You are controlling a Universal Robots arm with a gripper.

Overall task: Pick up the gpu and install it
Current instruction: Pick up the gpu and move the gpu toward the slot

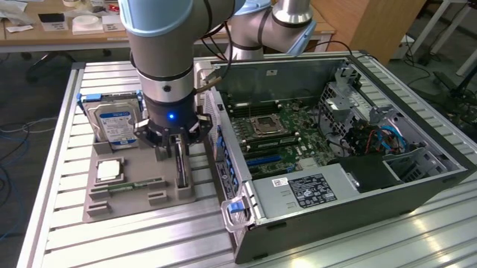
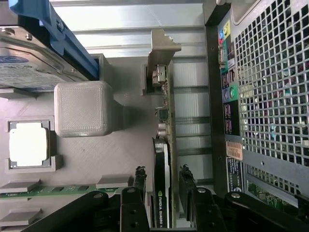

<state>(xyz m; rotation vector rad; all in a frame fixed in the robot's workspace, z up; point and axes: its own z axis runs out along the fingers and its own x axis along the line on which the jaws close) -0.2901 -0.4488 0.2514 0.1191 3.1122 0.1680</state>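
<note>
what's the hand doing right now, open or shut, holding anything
Hand: open, straddling the gpu that stands on edge in the gray tray; not closed on it, holding nothing.

High overview; close, downward wrist view

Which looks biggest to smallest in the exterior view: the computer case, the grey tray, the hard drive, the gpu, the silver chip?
1. computer case
2. grey tray
3. hard drive
4. gpu, seen edge-on, so unsure against the hard drive
5. silver chip
</note>
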